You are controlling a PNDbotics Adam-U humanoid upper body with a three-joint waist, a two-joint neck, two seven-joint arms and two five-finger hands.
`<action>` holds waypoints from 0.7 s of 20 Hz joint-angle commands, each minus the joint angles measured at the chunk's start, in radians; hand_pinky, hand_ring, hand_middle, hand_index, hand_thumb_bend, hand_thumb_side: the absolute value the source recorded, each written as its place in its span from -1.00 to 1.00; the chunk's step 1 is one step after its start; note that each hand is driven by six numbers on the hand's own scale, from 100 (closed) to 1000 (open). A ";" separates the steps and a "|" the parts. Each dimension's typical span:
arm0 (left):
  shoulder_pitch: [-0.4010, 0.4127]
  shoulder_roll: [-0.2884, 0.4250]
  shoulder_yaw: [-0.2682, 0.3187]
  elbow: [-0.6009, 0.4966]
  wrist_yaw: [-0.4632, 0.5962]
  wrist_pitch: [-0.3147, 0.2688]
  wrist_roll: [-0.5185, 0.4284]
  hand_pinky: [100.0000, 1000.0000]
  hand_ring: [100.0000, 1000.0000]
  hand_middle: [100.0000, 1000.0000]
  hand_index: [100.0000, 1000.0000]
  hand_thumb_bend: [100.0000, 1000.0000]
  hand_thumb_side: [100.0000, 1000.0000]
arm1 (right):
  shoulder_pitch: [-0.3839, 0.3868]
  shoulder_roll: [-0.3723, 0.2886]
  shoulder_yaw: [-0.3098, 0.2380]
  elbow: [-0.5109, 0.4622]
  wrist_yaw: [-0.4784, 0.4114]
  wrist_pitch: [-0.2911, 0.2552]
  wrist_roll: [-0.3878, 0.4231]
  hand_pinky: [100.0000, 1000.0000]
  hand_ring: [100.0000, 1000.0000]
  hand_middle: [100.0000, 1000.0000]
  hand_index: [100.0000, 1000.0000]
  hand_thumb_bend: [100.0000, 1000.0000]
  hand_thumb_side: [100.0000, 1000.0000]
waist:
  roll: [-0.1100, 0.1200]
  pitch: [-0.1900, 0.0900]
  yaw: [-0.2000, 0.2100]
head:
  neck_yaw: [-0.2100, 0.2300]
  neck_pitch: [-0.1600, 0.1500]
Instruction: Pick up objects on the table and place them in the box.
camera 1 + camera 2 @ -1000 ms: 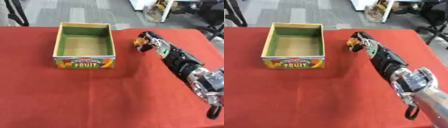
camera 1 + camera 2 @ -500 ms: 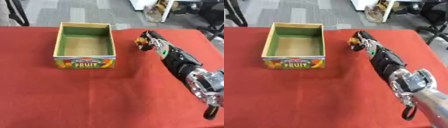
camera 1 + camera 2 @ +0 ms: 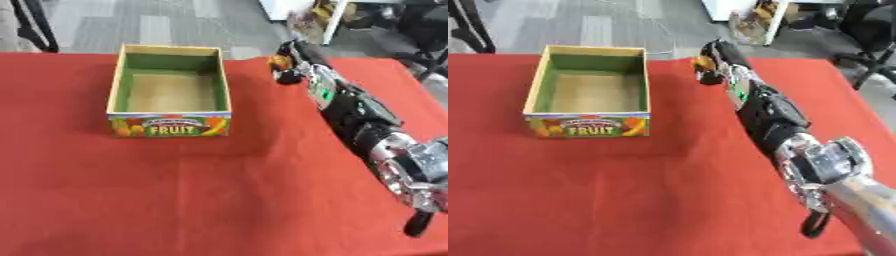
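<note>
Orange object [image 3: 277, 61]: small, rounded, at far table edge, right of box | right hand [image 3: 713, 62]: fingers curled round it | box [image 3: 169, 131]: open cardboard, green inner walls, fruit print | table [image 3: 175, 200]: red cloth

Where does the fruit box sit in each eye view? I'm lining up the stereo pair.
Left eye view: fruit box sits left of centre, upper half.
Right eye view: fruit box sits further left, same height.
Shared landmark: the right hand by a small orange thing at the cloth's far edge.
</note>
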 commanded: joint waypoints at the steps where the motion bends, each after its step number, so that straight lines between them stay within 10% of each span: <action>1: -0.008 0.013 0.004 -0.013 0.002 0.000 -0.003 -0.13 -0.11 -0.05 -0.03 -0.48 -0.45 | -0.050 0.008 0.009 -0.076 0.012 -0.023 0.031 -0.77 -0.39 -0.59 -0.33 -1.00 -1.00 | 0.004 -0.023 0.008 | -0.006 -0.009; 14: -0.026 0.002 -0.011 -0.013 0.007 -0.002 -0.019 -0.13 -0.12 -0.05 -0.03 -0.47 -0.46 | -0.052 0.121 0.087 -0.162 0.110 -0.164 0.154 -0.65 -0.32 -0.51 -0.26 -1.00 -1.00 | 0.001 -0.015 0.070 | -0.038 -0.016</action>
